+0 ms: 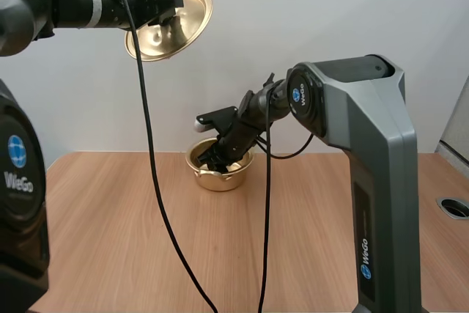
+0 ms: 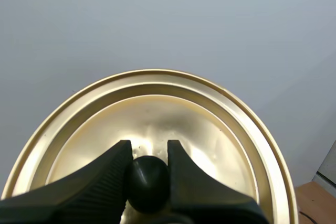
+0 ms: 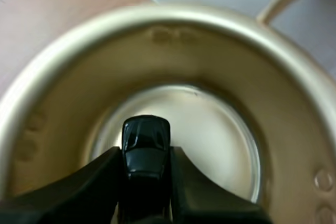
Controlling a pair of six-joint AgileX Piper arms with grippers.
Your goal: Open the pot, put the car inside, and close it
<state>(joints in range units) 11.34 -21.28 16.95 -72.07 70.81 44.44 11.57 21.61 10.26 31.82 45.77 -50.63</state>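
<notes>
Left gripper (image 2: 148,149) clamped on black knob (image 2: 148,182) of gold lid (image 1: 190,5). Lid held high in air, tilted on edge, well apart from pot (image 1: 220,178). Pot open, standing on wooden table (image 1: 110,218). Right gripper (image 3: 146,156) reaches down into pot, pinching black toy car (image 3: 146,137) by its sides. Car within pot walls, over bottom; whether it touches bottom, cannot tell.

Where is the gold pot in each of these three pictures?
High view: the pot stands far back on the table, the right gripper dipped into it.
Right wrist view: its rim rings the right gripper, which pinches a black car.
Left wrist view: faces the lid, its knob in the left gripper.
Shared landmark: the right gripper in the pot.
</notes>
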